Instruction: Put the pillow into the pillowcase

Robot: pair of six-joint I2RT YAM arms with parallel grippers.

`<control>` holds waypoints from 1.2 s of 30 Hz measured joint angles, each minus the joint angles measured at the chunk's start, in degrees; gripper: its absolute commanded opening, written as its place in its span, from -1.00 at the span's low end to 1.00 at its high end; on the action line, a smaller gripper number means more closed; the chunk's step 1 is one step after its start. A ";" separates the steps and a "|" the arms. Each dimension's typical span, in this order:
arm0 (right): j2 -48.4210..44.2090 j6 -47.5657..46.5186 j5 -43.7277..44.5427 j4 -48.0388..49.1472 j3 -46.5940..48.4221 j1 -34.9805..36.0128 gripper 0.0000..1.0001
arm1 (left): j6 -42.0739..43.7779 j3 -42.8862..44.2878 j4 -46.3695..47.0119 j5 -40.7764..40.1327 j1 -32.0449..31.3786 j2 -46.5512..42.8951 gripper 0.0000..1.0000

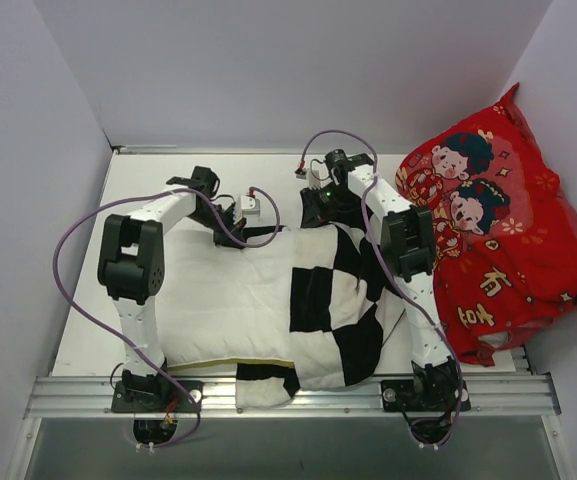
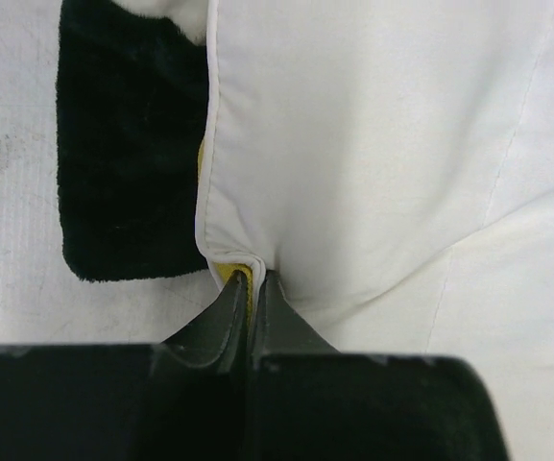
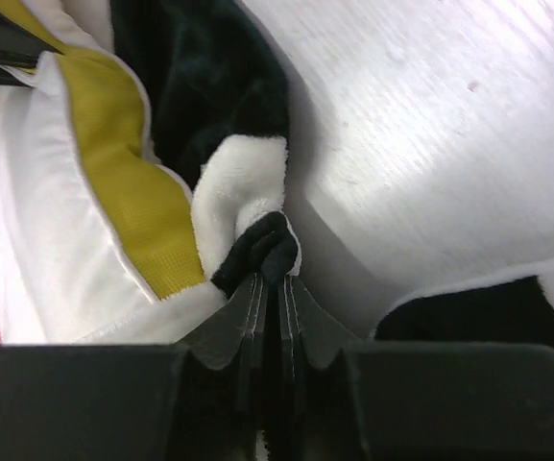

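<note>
The empty pillowcase (image 1: 228, 295) lies across the table's middle, part cream-white, part black and white checkered. My left gripper (image 1: 251, 213) is at the pillowcase's far edge, shut on a pinch of its cream fabric and yellow band (image 2: 230, 274). A black patch of the pillowcase (image 2: 128, 144) lies beside its cream-white fabric there. My right gripper (image 1: 318, 200) is at the far edge of the pillowcase, shut on a bunched fold of its black and white fabric (image 3: 269, 245), next to the pillowcase's yellow band (image 3: 128, 173).
A large red cartoon-printed pillow (image 1: 498, 230) leans against the right wall, close to my right arm. White walls enclose the table on three sides. A metal rail (image 1: 288, 395) runs along the near edge; the pillowcase's near corner hangs over it.
</note>
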 measured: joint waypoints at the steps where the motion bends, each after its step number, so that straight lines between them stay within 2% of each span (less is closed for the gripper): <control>1: 0.00 0.48 -0.63 -0.20 0.81 0.17 -1.00 | -0.11 0.00 0.13 -0.04 -0.15 -0.42 -1.00; 9: -3.87 9.97 -3.69 5.79 3.04 3.34 -1.00 | -0.79 -0.61 3.15 -1.57 -4.81 -9.11 -1.00; 19: -7.13 28.63 -4.96 17.90 3.28 5.44 -1.00 | -0.94 -6.78 9.49 -2.40 -10.27 -20.24 -1.00; 23: -8.92 36.96 -3.65 23.50 0.90 6.19 -1.00 | -1.20 -10.78 11.93 -3.45 -11.56 -22.60 -1.00; 27: -14.21 42.42 0.09 28.57 -5.70 8.26 -1.00 | -2.95 -14.16 14.67 -3.89 -12.37 -24.20 -1.00; 32: -16.11 45.99 5.27 31.89 -3.98 11.80 -1.00 | -5.66 -18.25 18.21 -4.90 -11.02 -28.28 -1.00; 36: -14.29 47.78 8.13 34.80 2.01 13.27 -1.00 | -9.03 -19.65 20.13 -3.67 -3.89 -30.86 -1.00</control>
